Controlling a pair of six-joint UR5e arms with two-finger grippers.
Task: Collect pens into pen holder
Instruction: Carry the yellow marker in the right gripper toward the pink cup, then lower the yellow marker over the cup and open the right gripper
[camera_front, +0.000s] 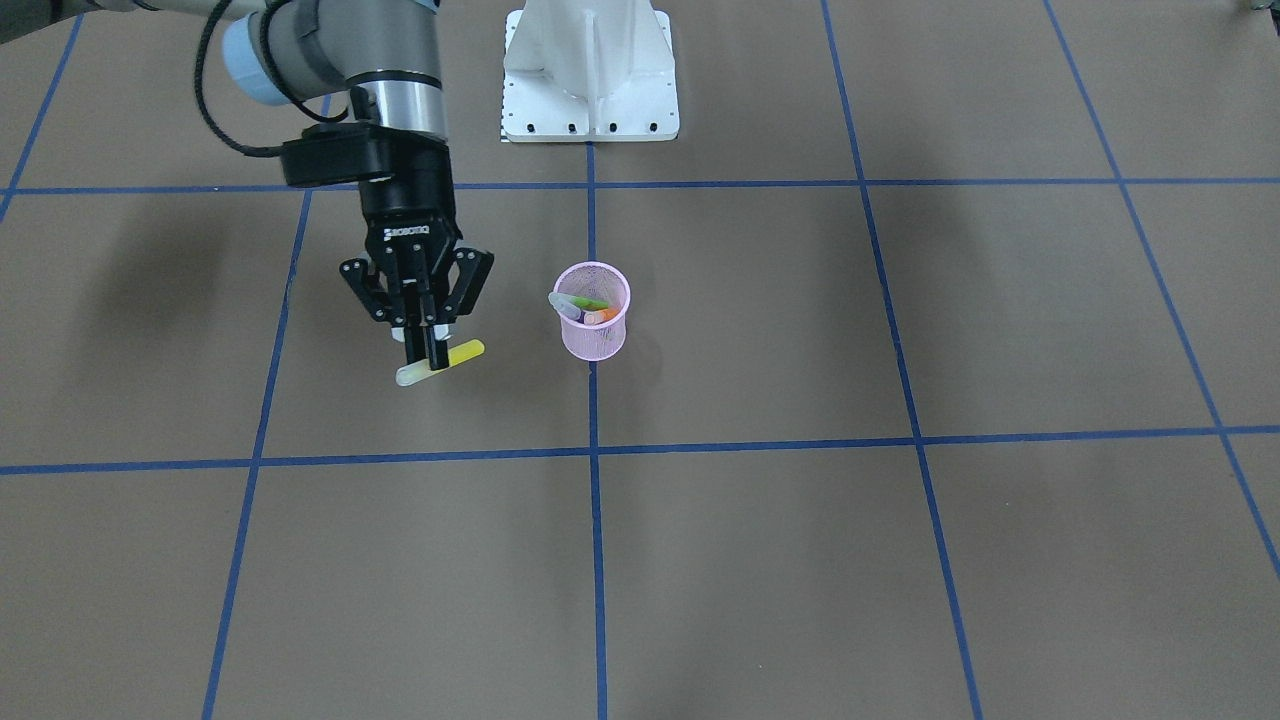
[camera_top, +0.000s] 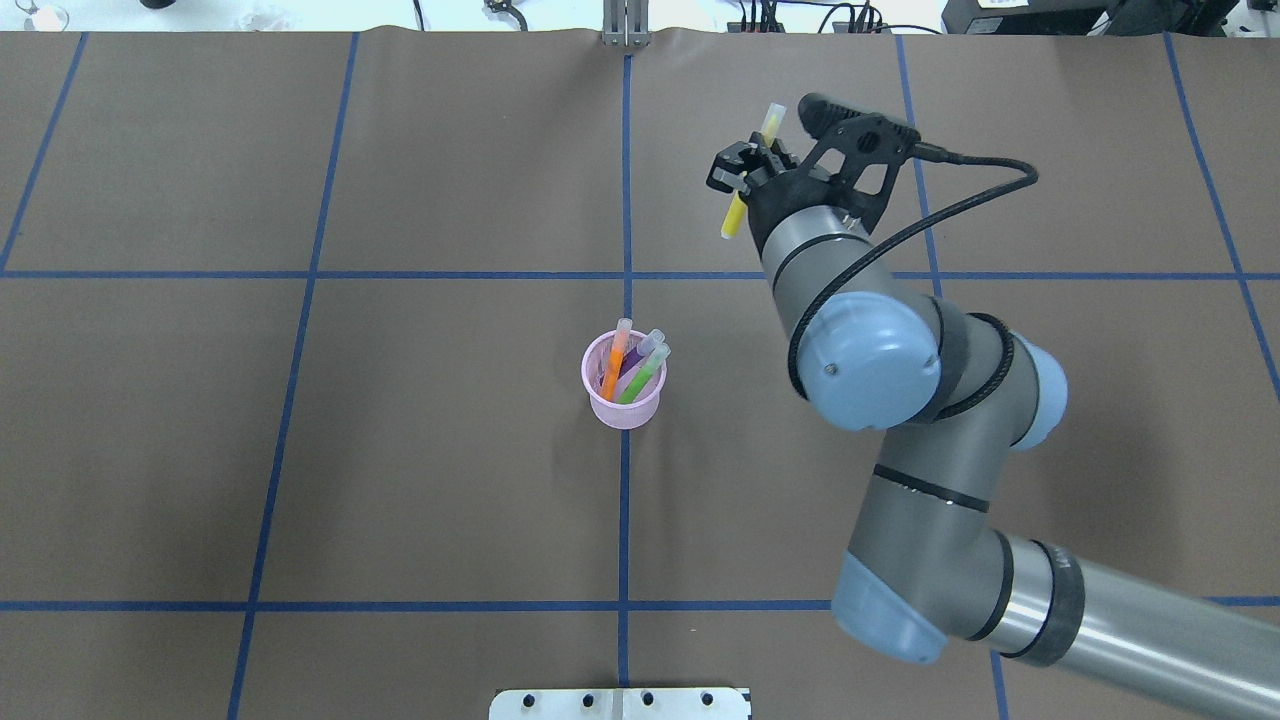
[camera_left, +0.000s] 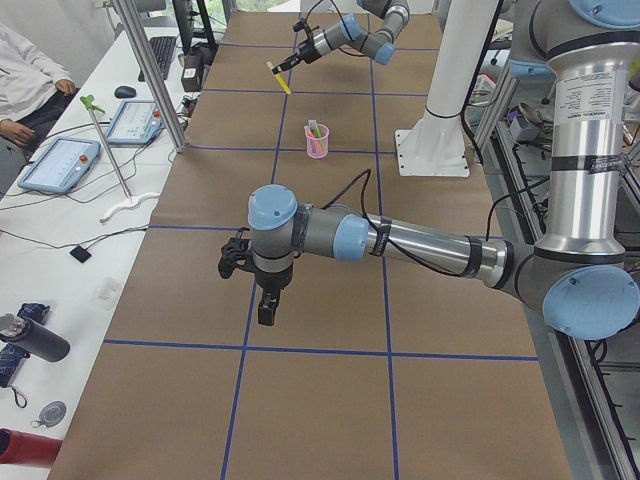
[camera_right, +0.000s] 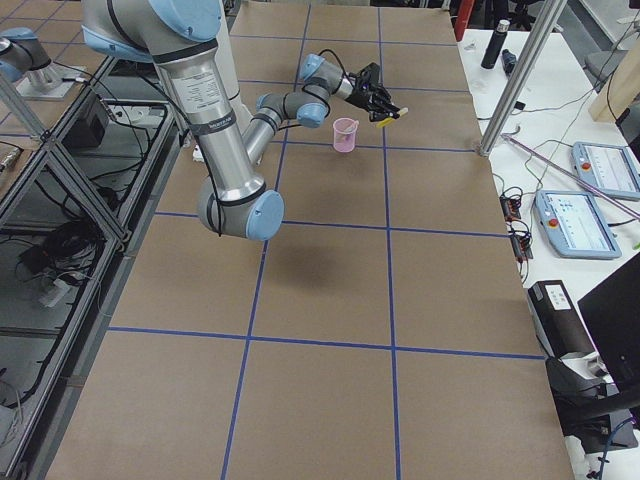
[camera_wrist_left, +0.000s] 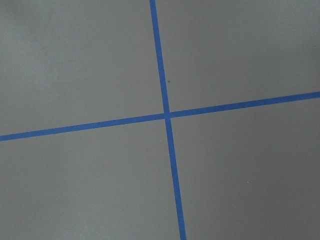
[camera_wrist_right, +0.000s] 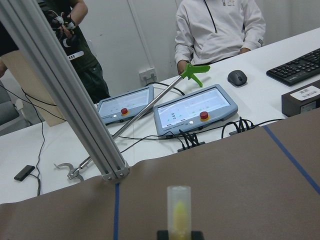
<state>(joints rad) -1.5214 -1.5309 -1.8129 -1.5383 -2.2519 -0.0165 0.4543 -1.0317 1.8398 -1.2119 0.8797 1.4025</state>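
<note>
Clear-tipped yellow pen (camera_wrist_right: 178, 210), wrist view

White lettering is showing on the black body of the right pincer (camera_front: 428, 360), and it is appearing to read ROBOTIQ. A pale label is sitting on a dark box (camera_wrist_right: 301, 98) in the right wrist view, its characters staying too small to read.

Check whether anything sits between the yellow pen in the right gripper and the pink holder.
Nothing visible does: only bare table lies between the yellow pen in the right gripper and the pen holder. Pens already inside take up part of its mouth.
</note>
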